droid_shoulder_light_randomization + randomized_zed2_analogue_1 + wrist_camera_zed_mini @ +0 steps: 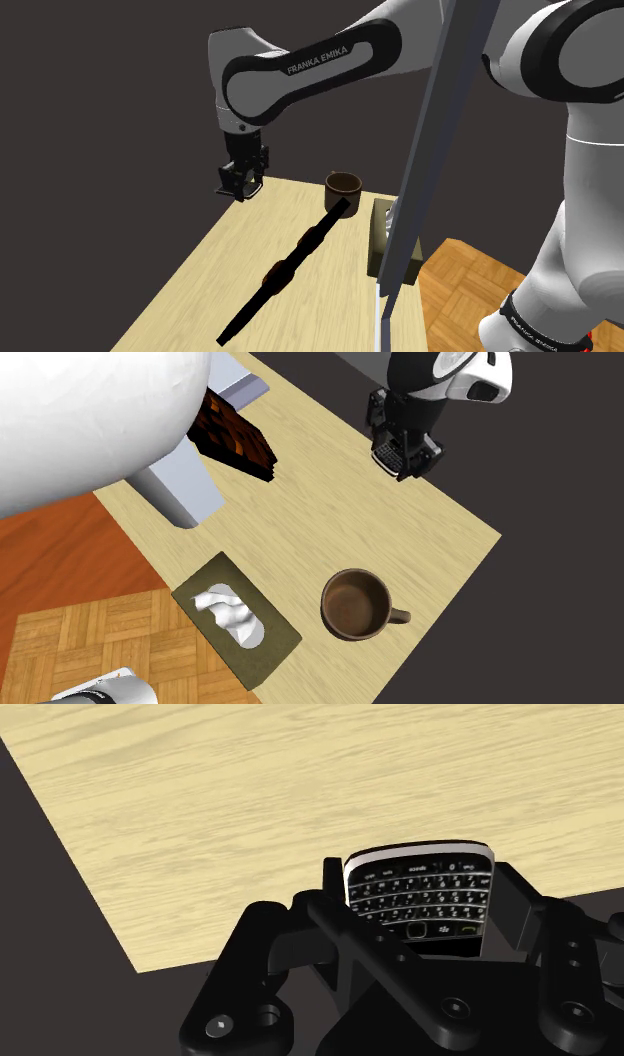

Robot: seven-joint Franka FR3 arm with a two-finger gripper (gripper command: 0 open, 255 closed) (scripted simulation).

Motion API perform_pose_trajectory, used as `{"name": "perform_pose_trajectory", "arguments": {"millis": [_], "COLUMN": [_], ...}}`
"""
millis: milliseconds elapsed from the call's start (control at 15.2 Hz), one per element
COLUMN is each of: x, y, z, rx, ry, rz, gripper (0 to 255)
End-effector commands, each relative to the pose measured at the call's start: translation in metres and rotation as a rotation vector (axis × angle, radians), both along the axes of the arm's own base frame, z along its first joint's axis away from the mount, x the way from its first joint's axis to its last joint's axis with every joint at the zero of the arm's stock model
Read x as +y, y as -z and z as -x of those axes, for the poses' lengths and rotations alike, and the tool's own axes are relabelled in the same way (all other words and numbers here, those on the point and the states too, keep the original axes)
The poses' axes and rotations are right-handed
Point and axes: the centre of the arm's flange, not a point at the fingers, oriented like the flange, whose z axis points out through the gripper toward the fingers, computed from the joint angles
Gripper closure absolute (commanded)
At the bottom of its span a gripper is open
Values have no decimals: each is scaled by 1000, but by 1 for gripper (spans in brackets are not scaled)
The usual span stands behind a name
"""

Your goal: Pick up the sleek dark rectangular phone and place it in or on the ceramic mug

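A dark phone (420,882) with a small keyboard and a pale rim sits clasped between my black fingers (328,882), lifted off the table. In the shoulder view my gripper (240,186) hangs over the table's far left corner, shut on the phone (230,189). The brown mug (343,185) stands upright and empty to the right of it, near the far edge. In the second exterior view the gripper (405,458) is near the top right table edge, and the mug (355,604) lies well below it, handle pointing right.
The light wooden table (300,512) ends close to the gripper on two sides. An olive tissue box (235,617) sits beside the mug. A dark brown block (235,437) and a grey slanted post (415,170) stand nearby. A long black strip (290,265) crosses the tabletop.
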Motion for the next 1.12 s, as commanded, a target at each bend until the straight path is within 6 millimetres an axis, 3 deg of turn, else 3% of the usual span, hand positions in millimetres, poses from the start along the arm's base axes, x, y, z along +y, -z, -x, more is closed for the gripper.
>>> {"name": "perform_pose_trajectory", "arguments": {"millis": [0,792,1056], "x": [0,0,-47], "y": [-11,-73,-74], "z": [1,1,25], "rx": [0,0,0], "ry": [0,0,0], "rz": [0,0,0], "gripper": [255,255,255]}}
